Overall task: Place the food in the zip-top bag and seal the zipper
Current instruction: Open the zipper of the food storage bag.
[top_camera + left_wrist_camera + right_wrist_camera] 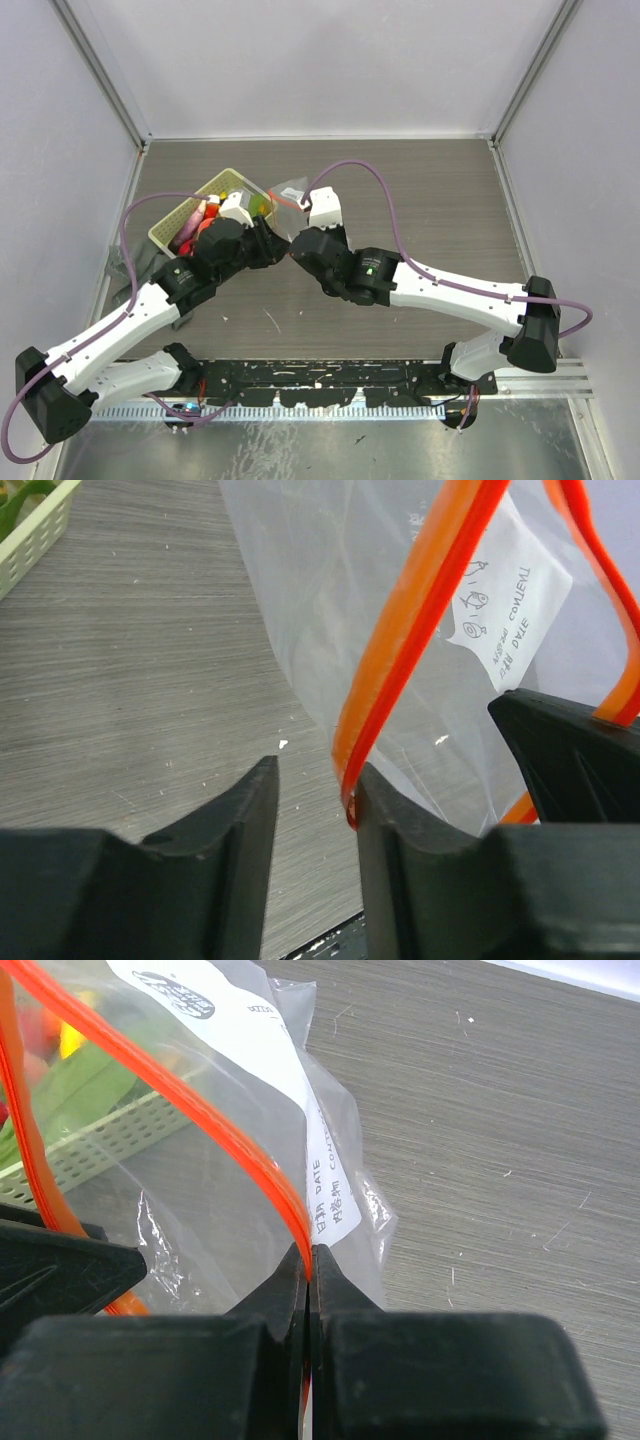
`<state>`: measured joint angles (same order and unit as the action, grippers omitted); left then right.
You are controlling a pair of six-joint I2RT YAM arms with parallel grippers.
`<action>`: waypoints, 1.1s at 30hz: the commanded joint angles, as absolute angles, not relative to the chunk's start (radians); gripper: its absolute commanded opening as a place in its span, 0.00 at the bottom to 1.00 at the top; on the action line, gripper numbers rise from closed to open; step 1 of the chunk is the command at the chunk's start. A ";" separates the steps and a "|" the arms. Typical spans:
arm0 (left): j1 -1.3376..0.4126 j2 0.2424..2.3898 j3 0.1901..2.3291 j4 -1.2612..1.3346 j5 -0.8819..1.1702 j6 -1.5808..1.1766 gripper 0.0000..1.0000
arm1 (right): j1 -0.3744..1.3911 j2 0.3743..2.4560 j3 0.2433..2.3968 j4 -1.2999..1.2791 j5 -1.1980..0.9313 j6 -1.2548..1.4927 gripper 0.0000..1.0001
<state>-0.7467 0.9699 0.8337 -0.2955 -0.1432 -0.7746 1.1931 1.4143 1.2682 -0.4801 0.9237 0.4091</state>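
The clear zip-top bag (291, 193) hangs between the two grippers, above the table. Its white label (505, 590) faces the right wrist camera. My right gripper (308, 1256) is shut on the red-orange zipper (200, 1090) at the bag's mouth edge. My left gripper (318, 772) is open, jaws a little apart. One end of the zipper (400, 670) rests against the inner face of its right finger (410, 830); bare table shows in the gap. The food (205, 215) lies in the yellow-green mesh basket (172, 226): a green leaf (70, 1090) with red and yellow pieces.
The basket stands at the back left, just left of the left gripper. The right gripper's black finger (570, 750) shows at the right of the left wrist view. Grey walls enclose the table on three sides.
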 commanded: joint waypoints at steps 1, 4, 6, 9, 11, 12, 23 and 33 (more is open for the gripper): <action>-0.752 0.989 0.857 -0.272 -0.136 -0.776 0.30 | 1.192 1.414 1.318 -0.456 0.926 0.414 0.00; -0.751 1.004 0.854 -0.254 -0.118 -0.793 0.17 | 1.192 1.430 1.317 -0.457 0.923 0.417 0.03; -0.753 1.001 0.843 -0.233 -0.117 -0.816 0.07 | 1.192 1.430 1.303 -0.459 0.936 0.421 0.08; -0.751 0.990 0.826 -0.212 -0.121 -0.849 0.00 | 1.192 1.420 1.277 -0.457 0.966 0.424 0.19; -0.751 0.987 0.819 -0.203 -0.118 -0.873 0.00 | 1.192 1.415 1.259 -0.457 0.977 0.423 0.25; -0.752 0.987 0.815 -0.197 -0.115 -0.887 0.00 | 1.192 1.413 1.249 -0.458 0.981 0.423 0.27; -0.751 0.995 0.782 -0.132 -0.090 -0.977 0.00 | 1.192 1.412 1.152 -0.471 0.907 0.500 0.40; -0.752 0.995 0.784 -0.178 -0.124 -0.947 0.00 | 1.193 1.391 1.137 -0.555 1.028 0.538 0.14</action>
<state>-0.7471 1.0084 0.7788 -0.2062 -0.0978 -0.9615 1.1931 1.4342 1.1179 -0.5114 0.9165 0.4900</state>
